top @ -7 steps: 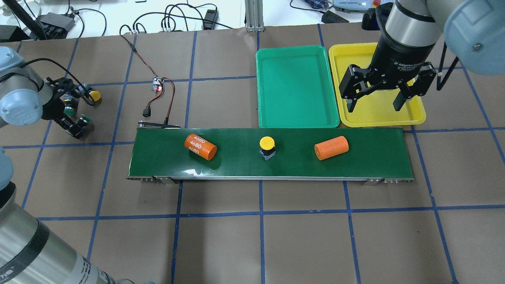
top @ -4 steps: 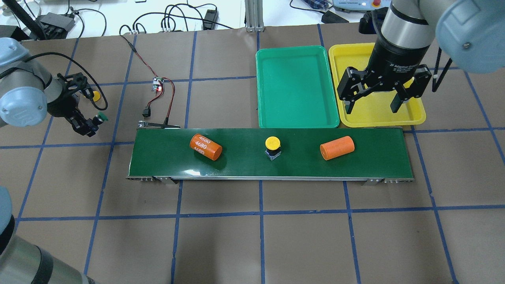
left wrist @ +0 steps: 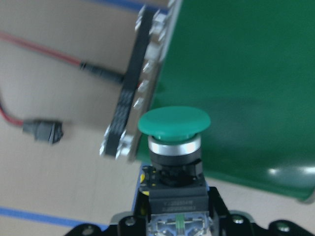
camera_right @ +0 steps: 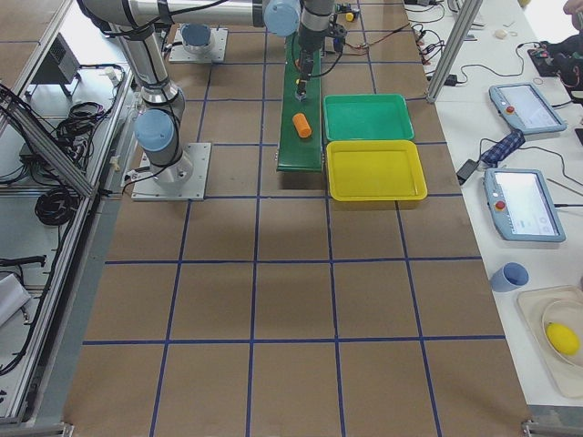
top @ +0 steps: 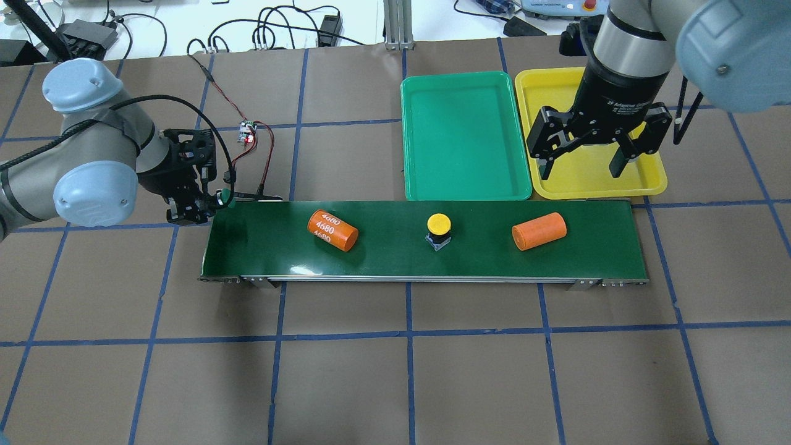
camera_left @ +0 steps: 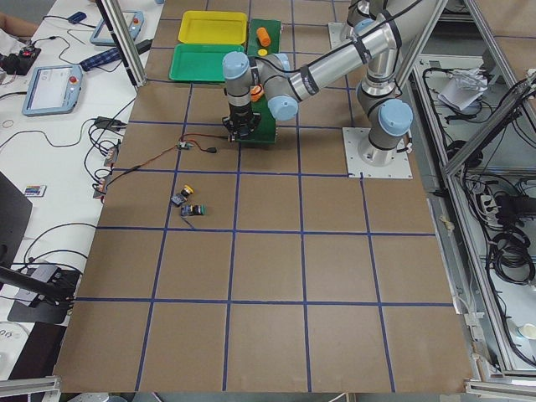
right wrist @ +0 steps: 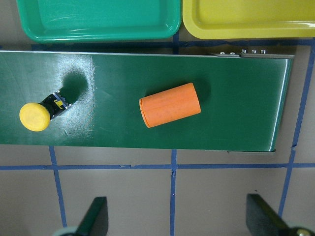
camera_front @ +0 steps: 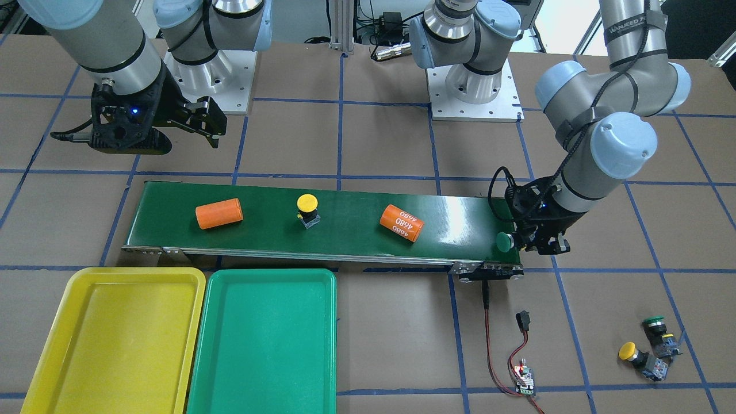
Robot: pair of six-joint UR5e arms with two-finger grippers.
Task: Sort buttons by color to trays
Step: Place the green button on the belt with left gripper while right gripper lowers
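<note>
Overhead exterior: my left gripper [top: 213,203] clamps the green button [top: 226,198] at the belt [top: 395,262], 9 o'clock end; next, likely release there. Right gripper [top: 581,171] spread.

Brown table [top: 408,383] ruled into squares by blue tape. Across it, a long dark green belt [top: 383,262] on a metal frame. On the belt, two orange cylinders lying on their sides, well apart: one printed "4680" [top: 332,230] toward the overhead view's left end, a plain one [top: 539,231] toward its right. Beyond the left end, a small circuit board [top: 247,131] with a red light, red and black wires [top: 269,154] running to the belt's corner. On the white side bench, a handheld screen [camera_right: 520,106], a second screen [camera_right: 526,204] and a blue cup [camera_right: 509,276].
</note>
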